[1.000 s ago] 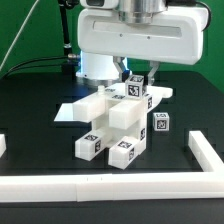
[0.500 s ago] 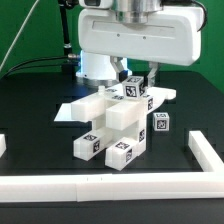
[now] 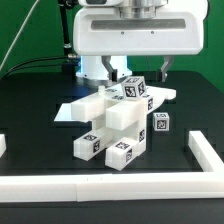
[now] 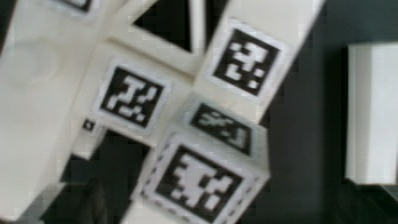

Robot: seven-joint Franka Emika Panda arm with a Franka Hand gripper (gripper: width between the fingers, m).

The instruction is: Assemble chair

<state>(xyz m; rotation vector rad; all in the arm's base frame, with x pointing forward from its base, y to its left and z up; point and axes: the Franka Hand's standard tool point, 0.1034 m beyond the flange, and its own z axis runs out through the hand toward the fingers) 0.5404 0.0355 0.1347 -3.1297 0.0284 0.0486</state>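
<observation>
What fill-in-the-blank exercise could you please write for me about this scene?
1. The tabletop under the chunky white plastic chair assembly is coloured ____.
2. The robot's dark fingers stand ____, gripping nothing.
3. The small loose white tagged cube sits on the exterior view's ____ of the assembly.
Missing words: black; open; right.

Part-built chair mid table: white blocks stacked, tags facing cam. Gripper hangs just above top block, fingers spread wide either side, not touching it. White rails along front & the exterior view's right edge.
</observation>
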